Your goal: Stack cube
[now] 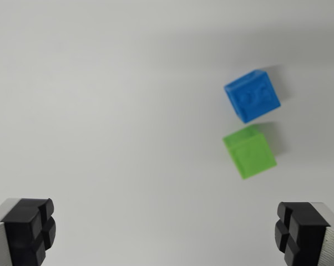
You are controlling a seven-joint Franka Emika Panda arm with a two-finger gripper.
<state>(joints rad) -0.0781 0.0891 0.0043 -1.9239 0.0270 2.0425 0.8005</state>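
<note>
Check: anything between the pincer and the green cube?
Nothing. In the wrist view, only bare white table lies between the open pincer and the green cube. The blue cube sits beyond the green one, a narrow gap apart.

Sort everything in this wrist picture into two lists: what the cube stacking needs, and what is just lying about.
Needed for stacking:
blue cube
green cube
gripper, open, holding nothing

Just lying about:
nothing else shows on the white table

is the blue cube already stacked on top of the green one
No, the blue cube and the green cube both sit on the white surface, apart, with a gap between them.
</note>
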